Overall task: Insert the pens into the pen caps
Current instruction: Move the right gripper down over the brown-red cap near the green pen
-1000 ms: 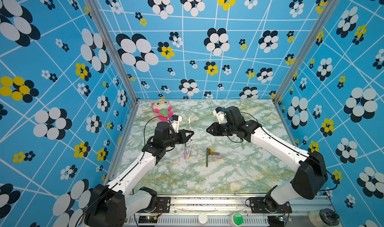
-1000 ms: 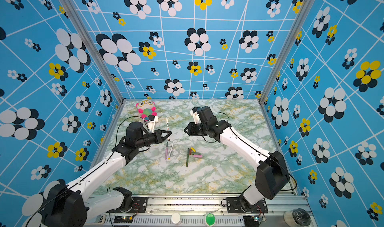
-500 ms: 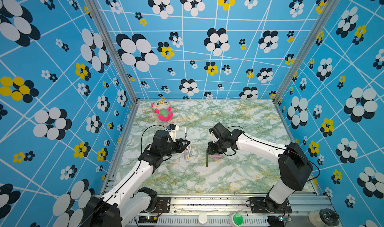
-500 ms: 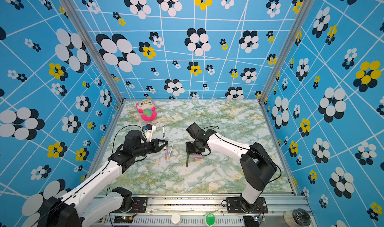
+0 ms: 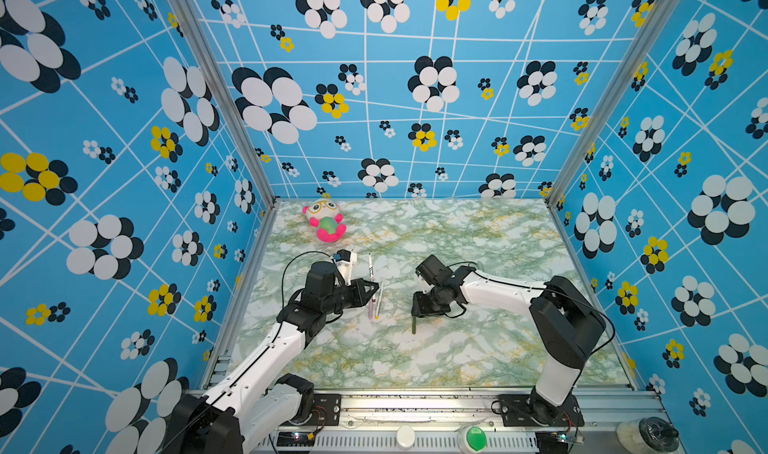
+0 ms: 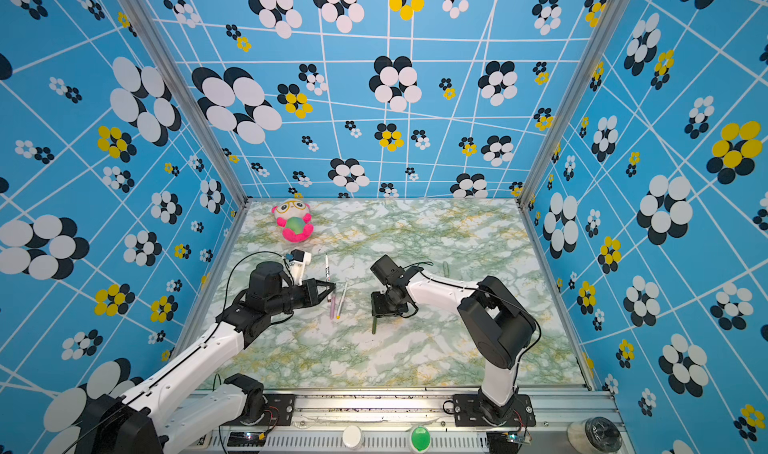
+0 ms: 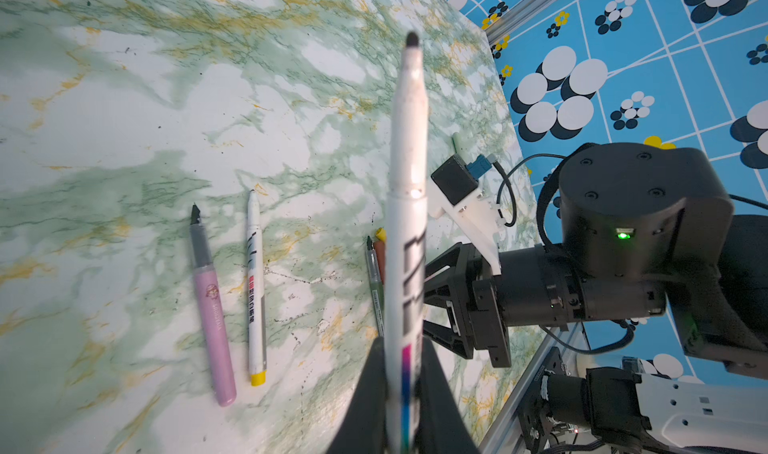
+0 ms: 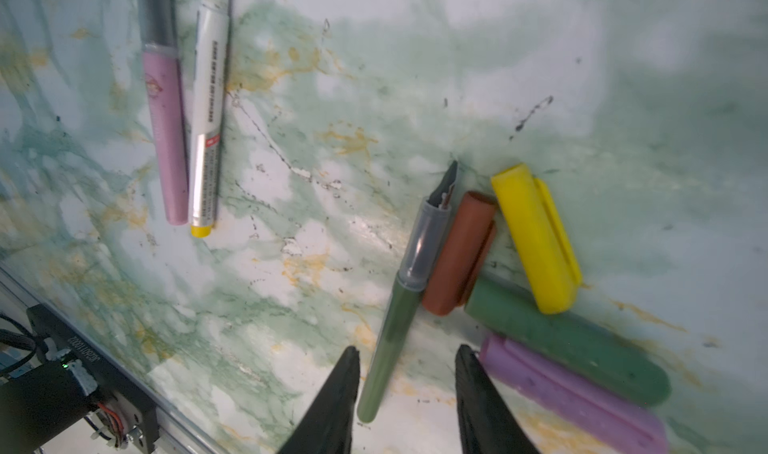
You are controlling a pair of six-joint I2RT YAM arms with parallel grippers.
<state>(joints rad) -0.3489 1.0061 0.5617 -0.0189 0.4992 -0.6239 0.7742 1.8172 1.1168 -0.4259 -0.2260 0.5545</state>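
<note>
My left gripper [image 7: 405, 344] is shut on a white pen [image 7: 407, 223] with black print, held above the table in both top views [image 5: 371, 267] [image 6: 327, 267]. Beside it on the table lie a pink pen [image 7: 212, 302] and a white pen with a yellow end [image 7: 256, 290]. My right gripper [image 8: 405, 354] is open, its fingers either side of the rear end of a dark green pen [image 8: 399, 306] without touching it. Brown [image 8: 459, 252], yellow [image 8: 536, 236], dark green [image 8: 569, 344] and pink [image 8: 573, 389] pen caps lie bunched against that pen.
A pink plush toy [image 5: 324, 223] lies at the back left of the marble table [image 5: 478, 356]. A short pale green piece [image 6: 446, 269] lies alone behind the right arm. Patterned blue walls close three sides, and a metal rail [image 5: 415, 402] runs along the front.
My right gripper has come forward and down from the middle of the table to the dark green pen, and its jaws have opened. My left gripper has drawn slightly nearer with its pen.
</note>
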